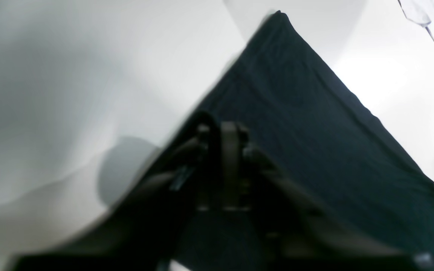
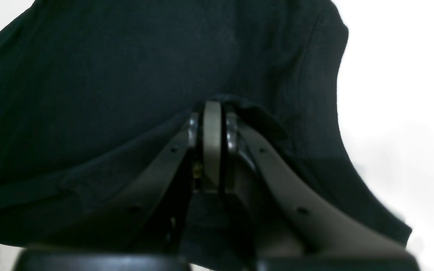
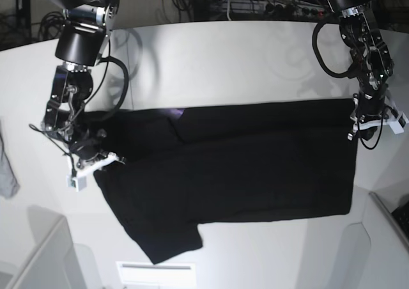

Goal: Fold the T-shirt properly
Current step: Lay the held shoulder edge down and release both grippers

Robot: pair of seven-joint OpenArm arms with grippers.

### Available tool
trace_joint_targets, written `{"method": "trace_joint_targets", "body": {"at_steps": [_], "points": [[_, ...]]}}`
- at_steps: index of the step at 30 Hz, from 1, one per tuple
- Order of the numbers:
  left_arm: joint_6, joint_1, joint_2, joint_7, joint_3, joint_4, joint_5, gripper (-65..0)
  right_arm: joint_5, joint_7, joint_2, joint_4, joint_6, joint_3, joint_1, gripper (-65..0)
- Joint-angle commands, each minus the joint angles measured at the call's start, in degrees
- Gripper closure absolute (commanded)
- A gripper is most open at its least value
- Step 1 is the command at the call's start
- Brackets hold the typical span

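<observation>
Jaws clamped tight on black cloth at both ends, no gap showing in either wrist view. Right gripper [image 2: 212, 113] pinching a bunched fold of the T-shirt [image 3: 255, 167] near the shoulder and sleeve end, left gripper [image 1: 226, 131] pinching the hem corner at the far end.

Shirt spread across the white counter [image 3: 243, 65], long axis running side to side in the base view, stretched between the two grips. Top edge already doubled over along part of its length, a hint of print peeking out near the collar. One sleeve sticking out loose toward the front edge, well away from either grip.

Both arms reaching down from the back of the counter, wrists bent low over the cloth, one at each end. Left wrist view blurry, so probably mid-motion.

Looks like a lengthwise fold: held edge is already where it goes, grippers need to let go and move to the back edge, both ends at the same pace, otherwise a skewed crease. That loose sleeve likely needs tucking later.

Small grey scrap [image 3: 7, 174] off at the counter's edge beyond the right arm, not involved.
</observation>
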Motion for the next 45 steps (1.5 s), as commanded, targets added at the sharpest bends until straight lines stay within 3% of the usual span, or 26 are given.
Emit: {"method": "trace_joint_targets", "body": {"at_steps": [1, 3, 6, 8, 11, 16, 18, 21, 25, 32, 36, 39, 45], "points": [[-0.46, -0.71, -0.87, -1.29, -0.46, 1.08, -0.2, -17.4, 0.78, 1.14, 0.58, 0.94, -0.08, 0.02, 1.25, -5.1], [-0.46, -0.8, -0.96, -1.29, -0.46, 1.34, -0.2, -26.5, 0.78, 1.23, 0.58, 1.3, -0.08, 0.37, 1.16, -20.0], [-0.46, -0.8, -0.96, -1.29, -0.46, 1.61, -0.2, -39.7, 0.87, 1.32, 0.49, 2.53, -0.08, 0.64, 0.98, -33.6], [-0.46, -0.45, -0.96, -1.29, -0.55, 2.75, -0.2, -45.3, 0.87, 1.4, 0.49, 5.25, -0.08, 0.64, -0.6, -33.3], [-0.46, 2.45, -0.87, -1.29, -0.55, 7.06, -0.55, -46.4, 0.87, 2.9, 0.32, 13.34, -1.49, 0.73, -4.47, -31.1], [-0.82, 9.84, 1.76, -1.64, -4.85, 11.72, -0.73, -46.4, 1.4, 3.34, -1.7, 28.11, -11.86, 0.81, -15.19, -33.9], [-1.34, 10.98, 4.14, -1.47, -8.63, 11.63, -0.73, -46.4, 1.4, 3.51, -3.55, 31.71, -12.13, 2.84, -18.88, -36.5], [-5.65, 11.51, 6.86, -1.29, -12.59, 9.78, -0.73, -46.4, 1.4, 4.57, -8.12, 33.3, -12.13, 6.62, -22.75, -41.6], [-9.7, 10.8, 7.13, -1.29, -13.12, 4.24, -0.64, -46.4, 1.4, 4.48, -10.32, 32.42, -12.13, 8.81, -25.3, -44.7], [-9.87, 7.81, 6.95, -1.38, -12.68, -1.56, -0.11, -46.4, 1.57, 5.36, -10.32, 27.49, -12.04, 9.16, -25.74, -44.7], [-9.87, 5.35, 6.78, -1.38, -12.68, -4.72, -0.11, -46.4, 7.73, 10.81, -9.62, 23.89, -12.04, 9.25, -25.83, -44.4], [-9.96, 4.21, 6.78, -1.29, -12.41, -5.78, -0.11, -46.4, 10.89, 11.69, -7.86, 20.72, -12.04, 9.16, -24.86, -44.1], [-9.87, 3.24, 3.87, -1.73, -6.0, -8.68, -0.2, -46.4, 11.33, 11.69, -6.36, 14.04, -12.21, 9.25, -21.26, -44.0]]}}
